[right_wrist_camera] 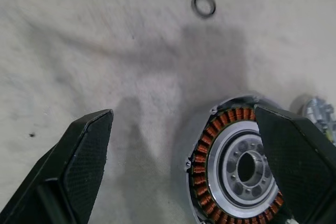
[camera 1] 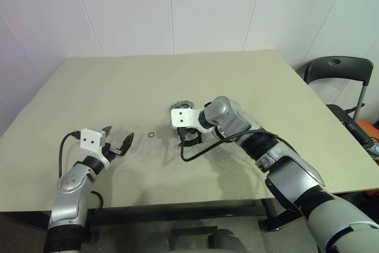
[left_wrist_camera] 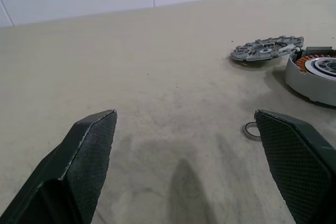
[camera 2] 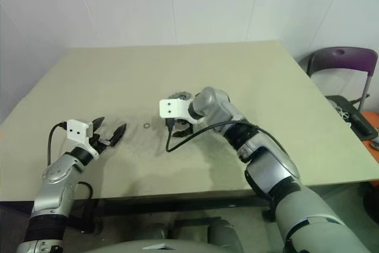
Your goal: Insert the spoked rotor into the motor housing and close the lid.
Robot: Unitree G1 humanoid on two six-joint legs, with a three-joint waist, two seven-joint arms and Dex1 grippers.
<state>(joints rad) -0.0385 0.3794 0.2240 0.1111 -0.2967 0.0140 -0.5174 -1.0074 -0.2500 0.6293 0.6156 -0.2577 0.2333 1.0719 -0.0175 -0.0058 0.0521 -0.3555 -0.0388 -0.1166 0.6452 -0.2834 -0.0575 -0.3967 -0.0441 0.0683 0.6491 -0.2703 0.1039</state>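
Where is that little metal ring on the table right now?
The small ring lies flat on the table near its middle, between the open left gripper and the copper-wound motor housing, apart from both.

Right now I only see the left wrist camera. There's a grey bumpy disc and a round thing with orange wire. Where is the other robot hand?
Observer: The right gripper hangs over the motor housing, that orange-wire part, with its fingers wide open and nothing held.
Operator: Is my hand holding anything?
Observer: No. From the head camera, the left gripper is open too, hovering above the bare table, apart from the parts.
Operator: What's that little ring by my finger?
Observer: A small washer, lying flat on the table between the two grippers.
Operator: Is the housing full?
Observer: The right wrist view looks into it: copper windings around a silver centre, nothing set in.
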